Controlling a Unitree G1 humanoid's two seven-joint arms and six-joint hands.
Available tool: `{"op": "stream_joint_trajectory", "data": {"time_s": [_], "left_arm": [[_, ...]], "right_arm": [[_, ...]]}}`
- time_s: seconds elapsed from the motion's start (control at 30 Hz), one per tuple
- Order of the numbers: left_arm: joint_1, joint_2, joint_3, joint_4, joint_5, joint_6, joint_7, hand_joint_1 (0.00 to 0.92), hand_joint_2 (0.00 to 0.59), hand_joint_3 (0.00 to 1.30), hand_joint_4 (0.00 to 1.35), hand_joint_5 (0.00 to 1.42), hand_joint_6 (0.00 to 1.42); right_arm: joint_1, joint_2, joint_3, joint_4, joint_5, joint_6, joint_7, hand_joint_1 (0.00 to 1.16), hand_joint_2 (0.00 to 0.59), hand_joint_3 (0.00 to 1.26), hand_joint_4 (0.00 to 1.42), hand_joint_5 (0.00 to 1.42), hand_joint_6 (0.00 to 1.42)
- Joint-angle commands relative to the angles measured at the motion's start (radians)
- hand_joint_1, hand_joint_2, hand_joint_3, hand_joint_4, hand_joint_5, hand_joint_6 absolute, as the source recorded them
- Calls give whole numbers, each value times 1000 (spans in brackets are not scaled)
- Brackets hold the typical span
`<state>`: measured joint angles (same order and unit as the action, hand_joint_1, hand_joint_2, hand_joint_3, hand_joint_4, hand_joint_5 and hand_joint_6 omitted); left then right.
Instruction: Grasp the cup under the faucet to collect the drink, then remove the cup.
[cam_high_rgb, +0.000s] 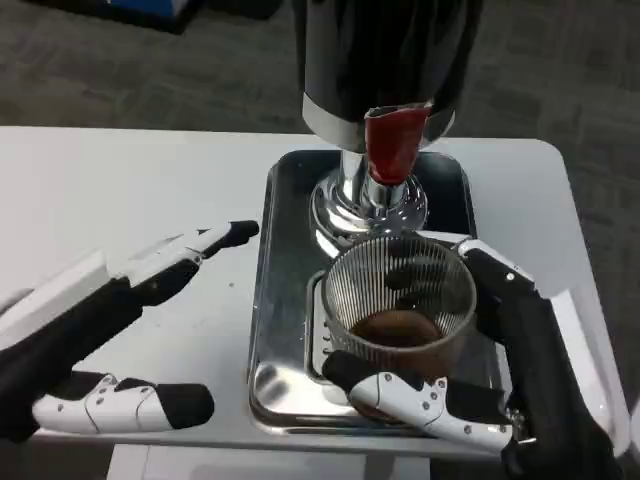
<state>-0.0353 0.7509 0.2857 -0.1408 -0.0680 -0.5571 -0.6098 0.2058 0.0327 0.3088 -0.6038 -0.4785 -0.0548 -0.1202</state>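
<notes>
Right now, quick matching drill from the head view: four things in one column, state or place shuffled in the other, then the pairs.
Things:
1. cup
2. left hand
3. faucet handle
4. tray

States or places:
A. red, above the cup
B. shiny metal, under the cup
C. open, fingers apart, over the white table
D. ribbed clear glass with brown drink at the bottom, held by the right hand

Pairs: 1-D, 2-C, 3-A, 4-B

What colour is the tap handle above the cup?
Red, on the tap handle, seen in the head view.
</notes>
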Motion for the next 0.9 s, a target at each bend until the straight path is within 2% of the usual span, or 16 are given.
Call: {"op": "stream_joint_trajectory", "data": {"time_s": [0.03, 0.57, 0.9], "left_arm": [[39, 17, 20, -50, 29, -27, 2, 0, 3, 33, 0, 0, 0], [144, 17, 111, -203, 31, 24, 8, 0, 10, 31, 0, 0, 0], [159, 7, 130, -259, 37, 55, 15, 0, 12, 31, 0, 0, 0]], "right_arm": [[40, 6, 49, -76, 6, 11, 27, 852, 152, 670, 691, 884, 895], [106, -19, 128, -181, 1, 55, 88, 845, 157, 670, 692, 884, 895], [130, -42, 160, -247, -3, 95, 105, 844, 157, 670, 701, 884, 895]]}}
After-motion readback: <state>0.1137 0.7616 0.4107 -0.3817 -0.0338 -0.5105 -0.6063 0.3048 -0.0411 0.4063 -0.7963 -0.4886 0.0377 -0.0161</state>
